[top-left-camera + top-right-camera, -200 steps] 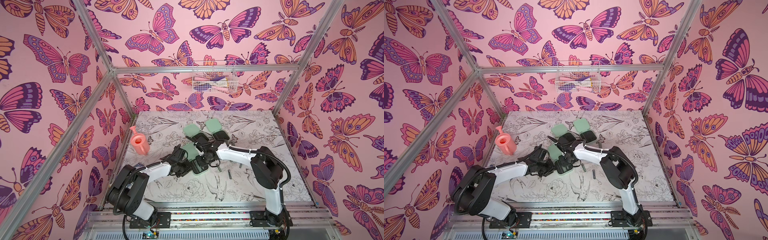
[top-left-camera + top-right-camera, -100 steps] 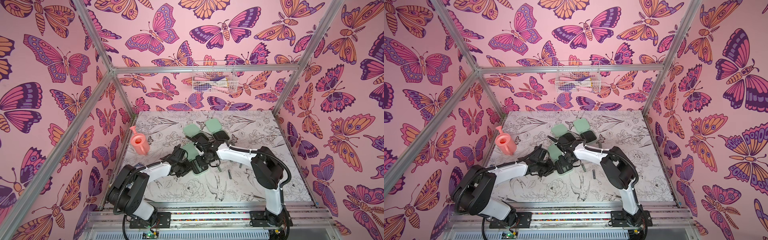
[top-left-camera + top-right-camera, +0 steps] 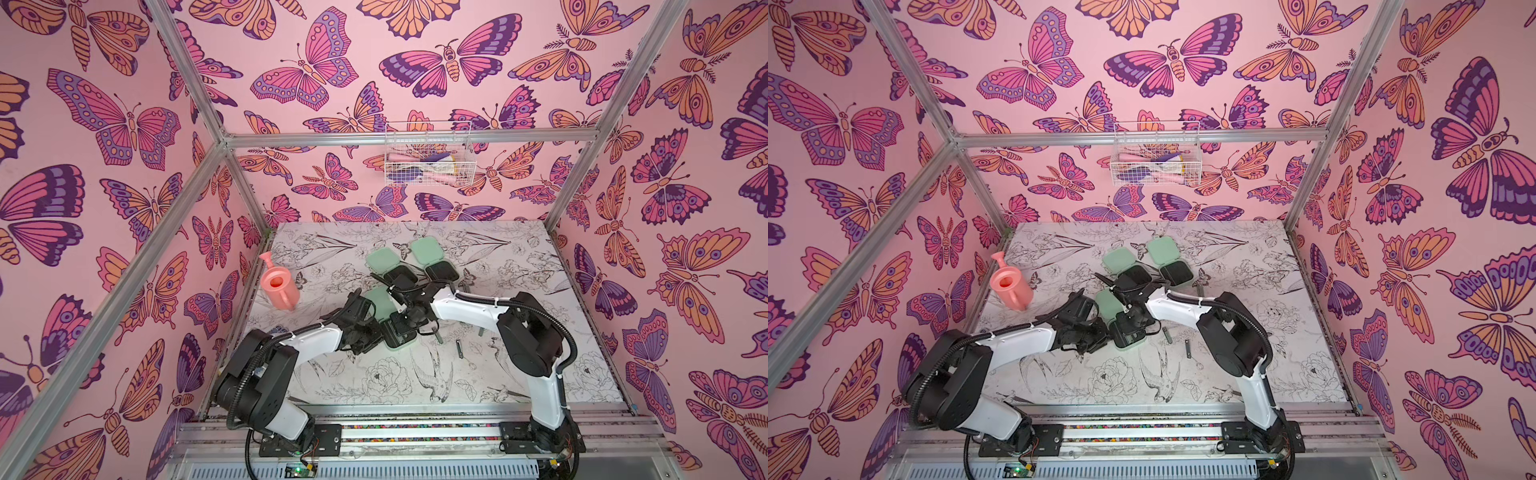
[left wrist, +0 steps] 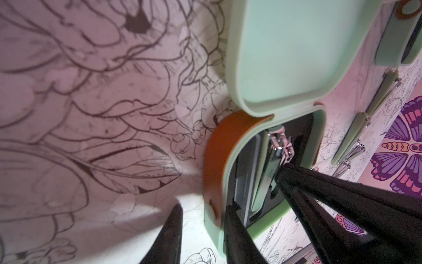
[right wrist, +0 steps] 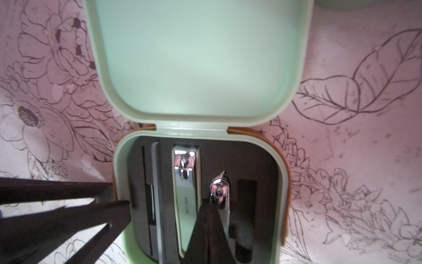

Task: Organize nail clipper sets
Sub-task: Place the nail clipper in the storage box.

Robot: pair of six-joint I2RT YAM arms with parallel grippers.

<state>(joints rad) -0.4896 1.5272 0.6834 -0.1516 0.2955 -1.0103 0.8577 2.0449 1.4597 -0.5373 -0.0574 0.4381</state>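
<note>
Three mint-green nail clipper cases sit open on the desk (image 3: 519, 374), which is covered in a white sheet of inked flowers and birds. The near case (image 3: 400, 334) lies mid-desk between the two arms. It is a smooth, matte plastic rounded square with its lid (image 5: 196, 57) folded back flat and bare inside, and a tan band (image 4: 217, 160) wraps the base's outer wall. The base is lined with black foam (image 5: 251, 160) cut into slots. These hold a slim grey file (image 5: 156, 182) along one side, a large clipper (image 5: 186, 182) with a chrome head and pale lever in the middle, and a small chrome clipper (image 5: 220, 189) beside it, with one empty slot (image 5: 247, 192). The left gripper (image 5: 114, 197) has its jaws part open astride the base's side wall, one finger outside and one inside. The right gripper (image 5: 206, 208) has its jaws together, with the tip on the small clipper. I cannot tell whether it pinches it. Behind the near case, a second case (image 3: 382, 259) and a third case (image 3: 426, 250) lie side by side, lids flat and dark insides showing. A few slim dark tools (image 3: 459, 348) lie loose on the desk near the right arm. A salmon-pink plastic watering can (image 3: 280, 289) stands by the left wall, and a white wire basket (image 3: 430, 160) hangs on the back wall.
</note>
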